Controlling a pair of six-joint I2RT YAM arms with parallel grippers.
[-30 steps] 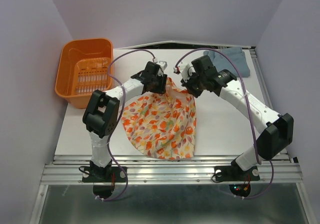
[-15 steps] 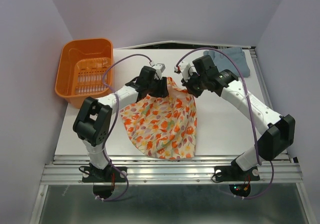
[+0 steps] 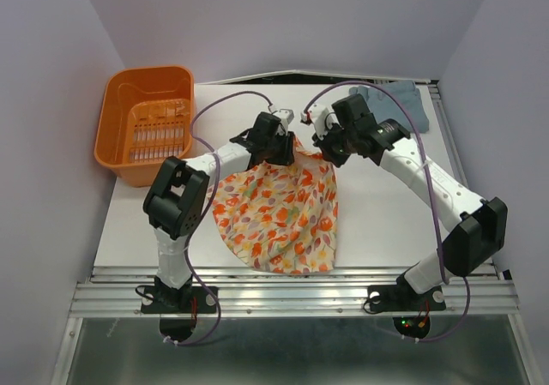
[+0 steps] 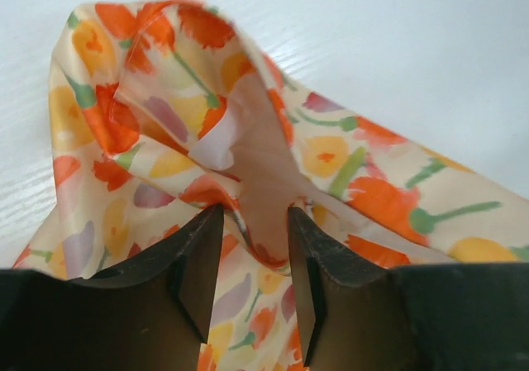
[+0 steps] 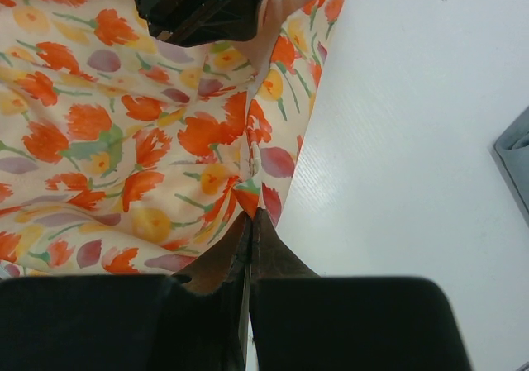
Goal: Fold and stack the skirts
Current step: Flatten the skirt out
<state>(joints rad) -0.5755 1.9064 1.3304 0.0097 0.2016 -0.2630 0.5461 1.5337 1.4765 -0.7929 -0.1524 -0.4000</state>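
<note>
Moved: since 0.5 s ago my left gripper has slid right along the skirt's far edge, twd the right gripper; right arm barely shifted.
Skirt: floral skirt lies mid-table, far edge bunched and lifted at the two grips, near part spread flat.
Left grip: jaws partly parted, straddling a raised pleat of cloth; can't tell if it's truly pinched or just sitting btwn the fingers.
Right grip: clenched on the skirt's far right corner, fingers pressed tight together w/ fabric nipped at the tips.
Doing it well: I judge this a regrip before the fold. Close the left fully on one clean edge layer (not the whole bunch), then keep both hands level and tension even so the hem stays straight.
Risk: left hold looks shallow, cloth could slip out on the lift.
Basket: orange basket at far left, nothing in it that I can see.
Other cloth: blue-grey garment far right of table, loose, not in any container.
</note>
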